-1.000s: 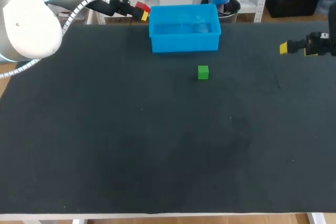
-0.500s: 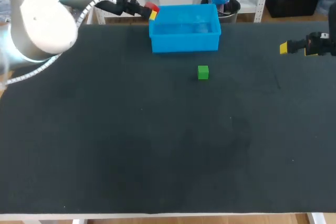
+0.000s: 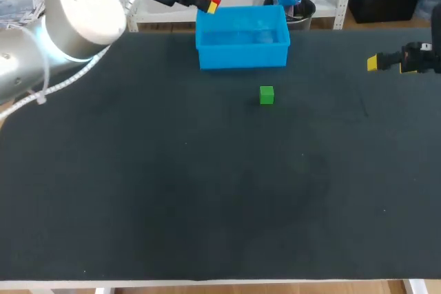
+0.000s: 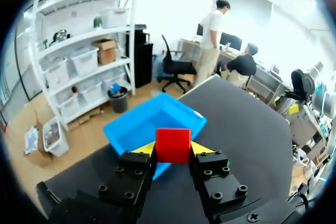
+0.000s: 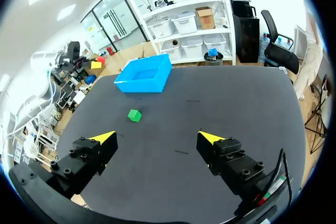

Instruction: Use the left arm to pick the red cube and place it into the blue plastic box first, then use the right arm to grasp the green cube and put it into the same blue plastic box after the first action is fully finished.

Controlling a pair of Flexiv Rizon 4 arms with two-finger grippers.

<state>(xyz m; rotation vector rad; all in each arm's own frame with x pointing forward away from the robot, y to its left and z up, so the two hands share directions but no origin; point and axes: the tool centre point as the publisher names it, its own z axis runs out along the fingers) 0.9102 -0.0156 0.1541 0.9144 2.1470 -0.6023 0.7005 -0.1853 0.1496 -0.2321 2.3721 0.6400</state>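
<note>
Dark tabletop (image 3: 207, 191) held the green cube (image 3: 267, 95); left gripper (image 3: 211, 3), tips half hidden, clamping the red cube (image 4: 172, 144), had neared the blue box (image 3: 241, 56); right gripper (image 5: 157, 136) gaped wide.

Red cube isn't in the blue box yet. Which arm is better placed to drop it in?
Left. The left hand is shut on the red cube by the blue box's left rim. The right hand is open and empty, far off by the table's right edge.
</note>
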